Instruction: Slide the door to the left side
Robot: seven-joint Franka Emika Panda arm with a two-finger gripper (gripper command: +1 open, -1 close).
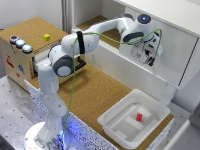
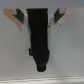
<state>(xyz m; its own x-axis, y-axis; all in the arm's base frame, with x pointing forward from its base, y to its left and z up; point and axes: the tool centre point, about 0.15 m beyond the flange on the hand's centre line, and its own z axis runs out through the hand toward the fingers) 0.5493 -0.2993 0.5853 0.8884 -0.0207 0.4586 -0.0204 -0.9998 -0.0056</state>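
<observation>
A: What's biggest in the ext. view?

B: The cabinet (image 1: 100, 12), white, running along the back above the cork-topped table (image 1: 95, 92). Its door (image 1: 170, 47), a flat white panel, sits at the ext. view's right, upper part of the pic. Left of it the cabinet is open, w/ a brownish shelf inside.

A: And the arm?

B: The Panda's base stands at the ext. view's lower left. It rises, bends at a grey joint approx. mid-left, then reaches across to the right w/ the forearm nearly level. The wrist turns down in front of the door, a blue light on top. A green cable hangs along the arm.

A: The gripper?

B: The gripper (image 1: 148, 56) is against the door face. In the wrist view its fingers (image 2: 19, 20) stand either side of the black bar handle (image 2: 40, 35), close to it. The pic is blurred, so whether the pads really press the bar can't be told; it looks straddled, maybe pinched.

A: Other stuff?

B: A wooden box (image 1: 22, 52) at the ext. view's left, w/ coloured buttons (image 1: 20, 43) on top and a small yellow block (image 1: 46, 36). A white tray (image 1: 117, 122) at lower right, near the table edge, w/ a small red block (image 1: 139, 117) lying in it, well apart from the arm.
</observation>
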